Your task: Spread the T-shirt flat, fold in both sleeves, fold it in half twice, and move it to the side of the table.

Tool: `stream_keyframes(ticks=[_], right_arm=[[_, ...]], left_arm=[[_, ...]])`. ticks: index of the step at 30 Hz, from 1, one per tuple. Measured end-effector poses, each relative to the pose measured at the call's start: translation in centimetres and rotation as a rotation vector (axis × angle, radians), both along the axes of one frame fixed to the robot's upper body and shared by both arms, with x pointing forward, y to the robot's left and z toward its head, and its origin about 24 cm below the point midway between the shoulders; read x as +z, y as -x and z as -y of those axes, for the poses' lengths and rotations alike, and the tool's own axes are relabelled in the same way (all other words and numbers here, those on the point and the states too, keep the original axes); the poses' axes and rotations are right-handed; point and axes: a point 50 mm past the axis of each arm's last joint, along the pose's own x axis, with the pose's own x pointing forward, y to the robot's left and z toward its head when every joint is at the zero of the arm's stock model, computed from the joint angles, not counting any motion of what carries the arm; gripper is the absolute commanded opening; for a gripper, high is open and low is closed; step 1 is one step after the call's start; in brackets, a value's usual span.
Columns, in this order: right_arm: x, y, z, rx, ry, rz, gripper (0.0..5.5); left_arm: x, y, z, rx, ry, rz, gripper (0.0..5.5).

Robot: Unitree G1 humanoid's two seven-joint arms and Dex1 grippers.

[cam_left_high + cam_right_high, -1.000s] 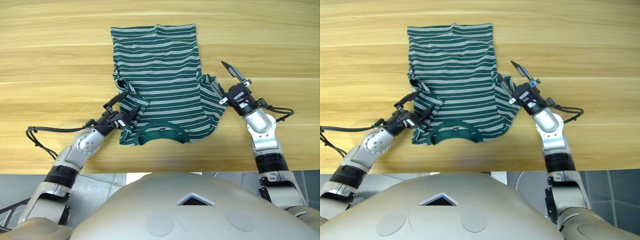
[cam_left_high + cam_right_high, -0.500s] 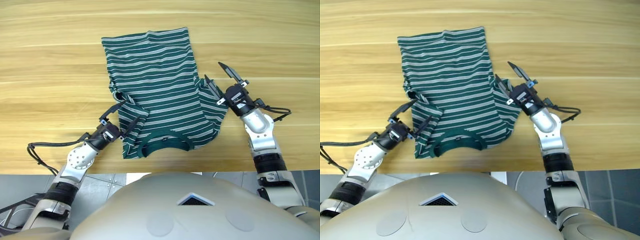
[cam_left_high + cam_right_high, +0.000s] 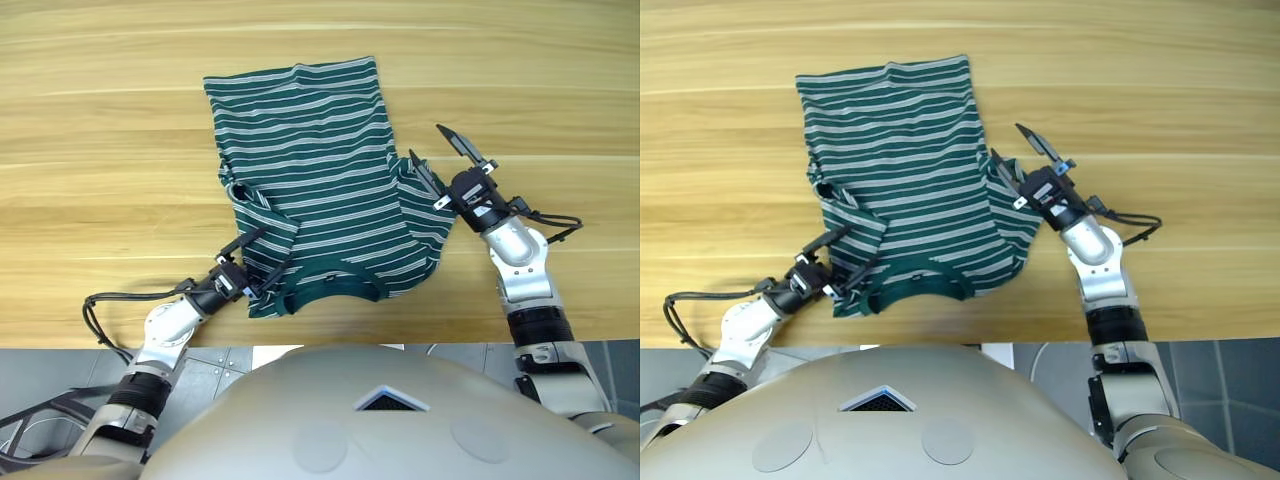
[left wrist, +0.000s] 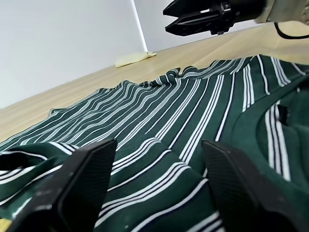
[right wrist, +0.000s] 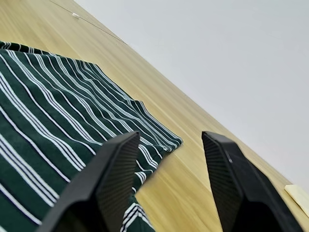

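Striped T-shirt between 2 released end effectors

The T-shirt (image 3: 320, 160) lies on the tabletop (image 3: 100, 120), long axis pointing away from the robot, collar (image 3: 330, 291) nearest. The left end effector (image 3: 272, 252) stands released, jaws spread over the shirt's near left corner; the bunched left sleeve (image 3: 243, 197) is just beyond it. The right end effector (image 3: 425, 140), also released, sits beside the right sleeve (image 3: 418, 190).

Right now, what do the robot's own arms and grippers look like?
The silver-grey left arm and right arm are built of rounded metal segments with black ribbed cuffs. The black two-fingered left gripper and right gripper have long, tapered, pointed fingers. A thin black cable loops from each wrist.
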Motion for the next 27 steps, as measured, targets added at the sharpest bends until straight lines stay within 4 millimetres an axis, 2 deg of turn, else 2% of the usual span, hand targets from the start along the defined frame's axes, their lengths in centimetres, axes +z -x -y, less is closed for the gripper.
stream_keyframes(ticks=[7,11,16,18,20,24,27], right_arm=[[0.1,0.0,0.0,0.002,0.001,0.004,2.38],[0.2,-0.1,-0.1,0.001,0.001,0.006,2.38],[0.2,-0.1,-0.2,-0.001,-0.003,0.009,2.38],[0.2,-0.1,-0.2,-0.003,-0.005,0.009,2.38],[-0.1,-0.2,-0.2,-0.011,-0.008,0.003,2.38],[-0.1,-0.7,-0.2,-0.02,-0.01,0.008,2.38],[-0.3,-0.7,-0.1,-0.023,-0.011,0.007,2.38]], left_arm=[[-0.2,-0.7,-0.6,0.006,-0.045,0.032,3.29],[0.1,-1.7,-1.1,-0.088,-0.161,0.074,3.29],[0.7,-2.6,-1.9,-0.105,-0.234,0.112,3.29],[1.5,-2.9,-3.1,-0.048,-0.241,0.132,3.29],[2.6,-3.2,-3.2,0.02,-0.174,0.19,3.29],[6.1,-5.5,-2.7,0.21,0.027,0.406,3.29],[7.1,-7.4,-4.1,0.419,0.041,0.487,3.29]])
